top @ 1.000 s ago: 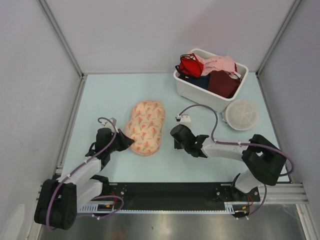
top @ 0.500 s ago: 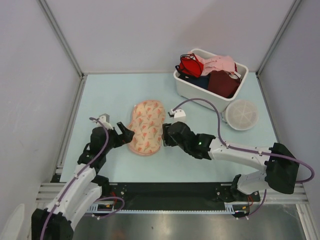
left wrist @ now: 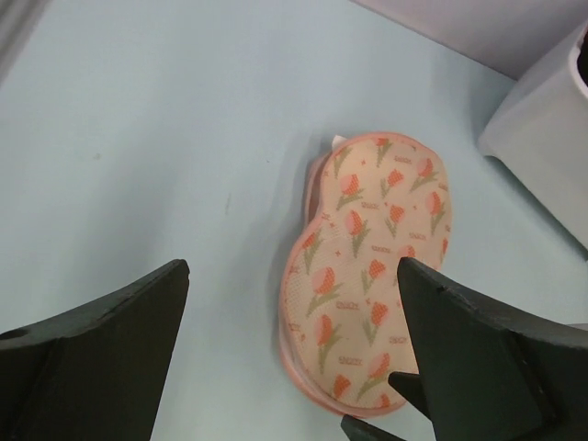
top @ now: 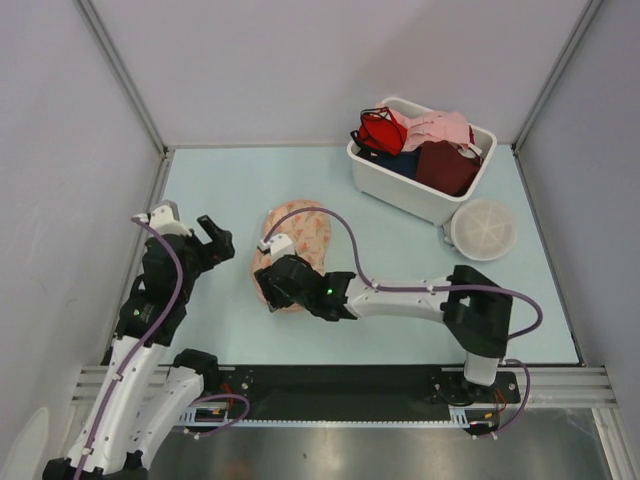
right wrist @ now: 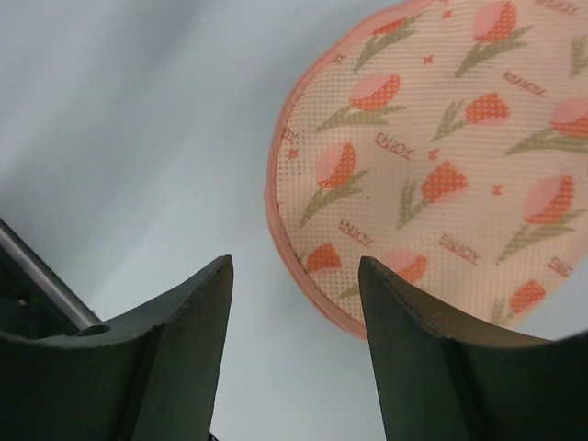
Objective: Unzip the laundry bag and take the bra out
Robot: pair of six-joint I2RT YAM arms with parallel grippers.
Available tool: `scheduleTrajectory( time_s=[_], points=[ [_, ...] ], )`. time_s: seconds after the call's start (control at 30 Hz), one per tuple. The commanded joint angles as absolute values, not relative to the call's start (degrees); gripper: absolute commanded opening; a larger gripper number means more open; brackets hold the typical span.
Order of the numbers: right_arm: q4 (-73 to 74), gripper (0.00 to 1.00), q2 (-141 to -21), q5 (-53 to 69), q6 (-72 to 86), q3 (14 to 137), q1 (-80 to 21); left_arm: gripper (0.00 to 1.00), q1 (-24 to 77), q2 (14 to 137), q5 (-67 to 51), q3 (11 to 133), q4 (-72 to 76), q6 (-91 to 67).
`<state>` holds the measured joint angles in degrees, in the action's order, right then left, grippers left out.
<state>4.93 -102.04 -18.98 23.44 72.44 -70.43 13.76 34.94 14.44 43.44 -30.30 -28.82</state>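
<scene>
Since half a second ago, the right gripper (right wrist: 294,276) has swung across to hover over the near end of the bag (top: 305,230). The left gripper (top: 214,240) has lifted away to the bag's left. The left pincer is spread wide, the right only part open, and both hold nothing.

The bag lies flat on the table (top: 220,180) and looks closed. The bra cannot be seen and is presumably inside.

The step in hand is probably finding the zip. A small white tab (left wrist: 338,141) pokes out at the bag's far end. It may be the pull, but it is too small to tell. One pincer would do well to pin the fabric just beside the pull while the other pinches the pull and follows the curved rim. Moving low and slowly should keep the light pouch from sliding or bunching.

The bag is peanut-shaped and softly padded. Its fine mesh weave is peach with orange-red flower prints, and its rim is edged in pink piping. The table is smooth, matte, pale blue.
</scene>
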Motion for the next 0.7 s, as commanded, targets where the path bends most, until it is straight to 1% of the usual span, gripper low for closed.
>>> scheduleTrajectory(
  time_s=[0.0,0.1,0.2,0.4,0.47,0.5,0.53,0.6,0.63,0.67],
  points=[
    [4.2,0.62,-107.9,-18.7,20.3,78.6,-70.8,1.0,13.7,37.0,22.0,48.2,-36.6,-17.6],
    [4.1,0.61,-111.0,-18.5,19.7,80.5,-70.8,1.0,13.4,36.6,26.7,46.7,-36.0,-15.8],
    [4.3,0.6,-113.4,-18.2,19.2,82.0,-70.8,1.0,12.9,35.4,26.0,45.0,-34.8,-16.7],
    [4.2,0.52,-117.0,-16.3,19.1,84.4,-70.8,1.0,11.6,34.8,24.5,44.1,-34.6,-16.6],
    [4.7,0.46,-118.3,-16.4,19.0,85.2,-70.8,1.0,11.3,34.9,24.4,43.9,-34.5,-16.6],
    [4.9,0.43,-118.5,-16.5,18.9,85.8,-70.8,1.0,11.3,35.0,24.3,43.9,-34.5,-16.6],
    [4.9,0.33,-118.7,-16.4,18.8,86.0,-70.9,1.0,11.0,35.1,24.2,43.9,-34.5,-16.6],
    [4.8,0.2,-118.7,-16.7,18.9,86.2,-70.8,1.0,10.7,35.2,23.6,43.9,-34.4,-16.5],
    [4.8,0.08,-118.5,-16.8,19.0,86.3,-70.8,1.0,10.5,35.2,23.6,43.9,-34.5,-16.5],
    [4.7,0.03,-118.0,-17.0,19.1,86.1,-70.8,1.0,10.5,35.2,23.6,43.9,-34.4,-16.6]
  ],
)
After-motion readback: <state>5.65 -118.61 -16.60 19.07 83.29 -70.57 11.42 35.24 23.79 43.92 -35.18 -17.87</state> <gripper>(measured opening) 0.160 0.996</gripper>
